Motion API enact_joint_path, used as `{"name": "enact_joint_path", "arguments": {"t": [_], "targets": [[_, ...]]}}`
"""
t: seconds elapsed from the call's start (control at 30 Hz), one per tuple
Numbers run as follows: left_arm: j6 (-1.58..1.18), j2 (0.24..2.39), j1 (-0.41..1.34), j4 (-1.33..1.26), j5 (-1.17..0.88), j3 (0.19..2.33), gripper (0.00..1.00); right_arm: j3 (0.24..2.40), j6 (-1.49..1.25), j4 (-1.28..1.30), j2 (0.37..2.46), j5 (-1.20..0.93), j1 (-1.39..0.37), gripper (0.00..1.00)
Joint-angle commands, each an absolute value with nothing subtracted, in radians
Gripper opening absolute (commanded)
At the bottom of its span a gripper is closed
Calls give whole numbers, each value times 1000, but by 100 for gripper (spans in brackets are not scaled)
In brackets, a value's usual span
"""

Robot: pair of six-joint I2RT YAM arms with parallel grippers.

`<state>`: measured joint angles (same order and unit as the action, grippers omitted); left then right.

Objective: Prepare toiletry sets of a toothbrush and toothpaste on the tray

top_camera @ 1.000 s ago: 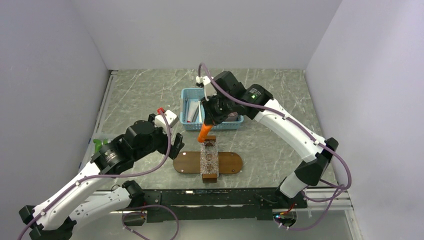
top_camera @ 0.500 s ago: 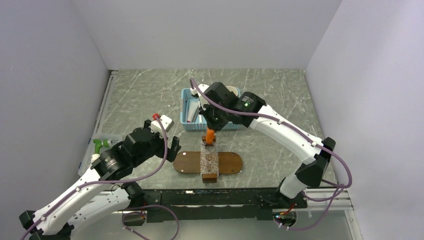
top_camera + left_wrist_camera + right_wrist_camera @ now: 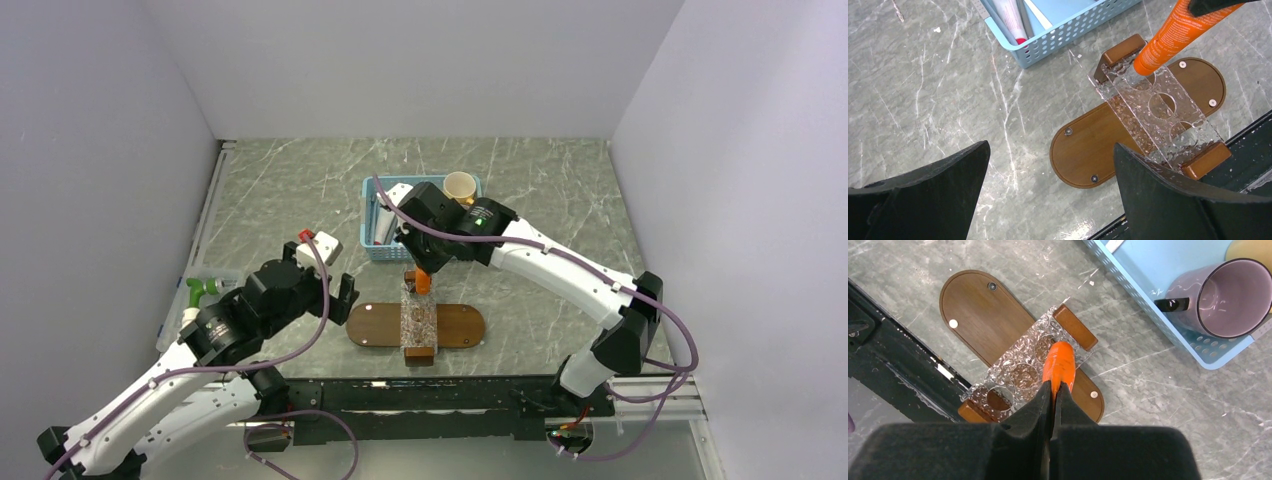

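The dark-brown oval tray [image 3: 460, 325] lies near the front edge and carries a clear holed rack [image 3: 418, 322] on two wooden blocks. It also shows in the left wrist view [image 3: 1088, 150] and the right wrist view [image 3: 978, 310]. My right gripper [image 3: 424, 268] is shut on the orange toothpaste [image 3: 1059, 367] and holds it tip-down at the rack's far hole [image 3: 1168, 35]. My left gripper [image 3: 335, 290] is open and empty, left of the tray. A toothbrush is not clearly seen.
The light-blue basket [image 3: 377, 250] stands behind the tray with a white and red tube [image 3: 1010, 17] and a purple cup [image 3: 1228, 295] in it. A tan cup [image 3: 460, 185] sits at its far right. A green object [image 3: 200, 290] lies at the table's left edge.
My right gripper has come down with the toothpaste, bringing its tip to the rack's far hole. My left arm has drawn back slightly.
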<state>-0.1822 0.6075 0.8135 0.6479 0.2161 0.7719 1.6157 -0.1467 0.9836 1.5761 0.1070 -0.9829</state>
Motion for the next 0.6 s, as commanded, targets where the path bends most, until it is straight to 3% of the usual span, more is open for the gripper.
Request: {"name": "enact_joint_path", "arguments": {"t": [0.0,0.57], "targets": [[-199,616,818,609,227,775,99,1607,-167,910,1549,131,-988,0],[-191,621,818,605,232,775,100,1596,-172,911,1560,114,-1007,0]]}}
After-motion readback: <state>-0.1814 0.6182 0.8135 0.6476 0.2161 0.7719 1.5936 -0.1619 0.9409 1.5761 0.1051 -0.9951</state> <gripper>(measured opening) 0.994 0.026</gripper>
